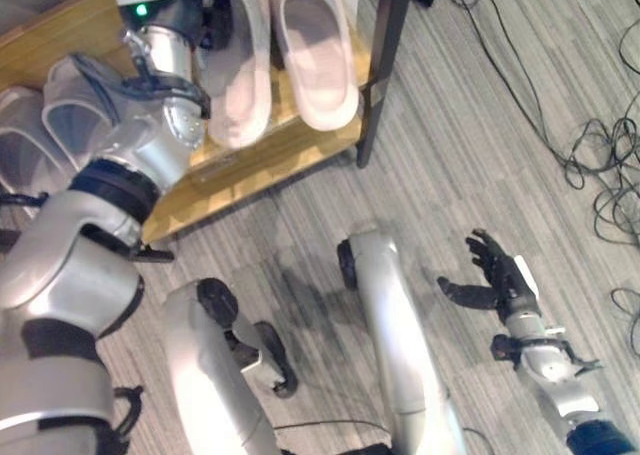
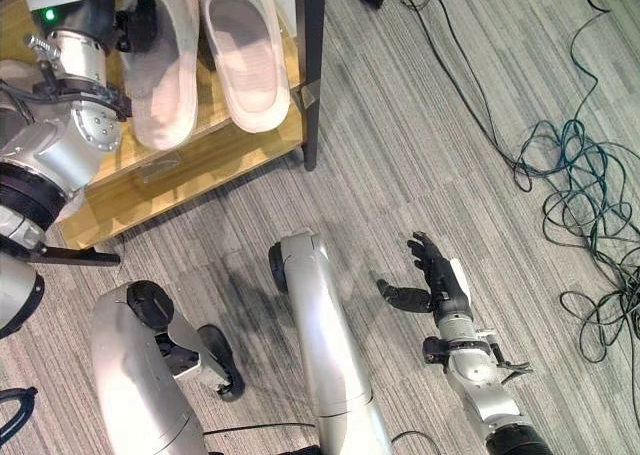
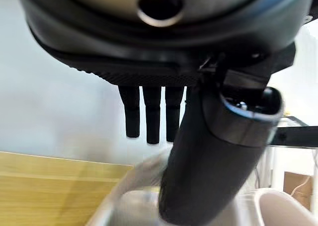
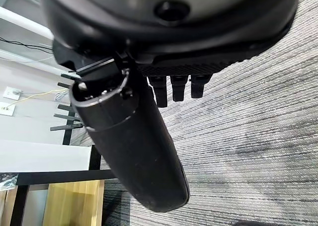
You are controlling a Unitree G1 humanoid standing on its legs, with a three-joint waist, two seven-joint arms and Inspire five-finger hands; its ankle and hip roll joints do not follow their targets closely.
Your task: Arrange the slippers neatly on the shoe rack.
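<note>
pale slippers (image 1: 275, 50) side by side, lengthwise across shelf (image 1: 260, 155)

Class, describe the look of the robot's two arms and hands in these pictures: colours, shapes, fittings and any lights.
Both arms are silver-grey, rounded metal shells with black bands at the joints. The left hand and the right hand are dark, with slim black fingers; a white strip runs along the right hand's outer edge. Near the left wrist sits a white module with a small green light.

Matt pale foam-like slippers (image 1: 312, 55) on a smooth wooden shoe rack (image 1: 270, 150), black metal post (image 1: 385, 65), ribbed grey carpet (image 1: 480, 165)
</note>
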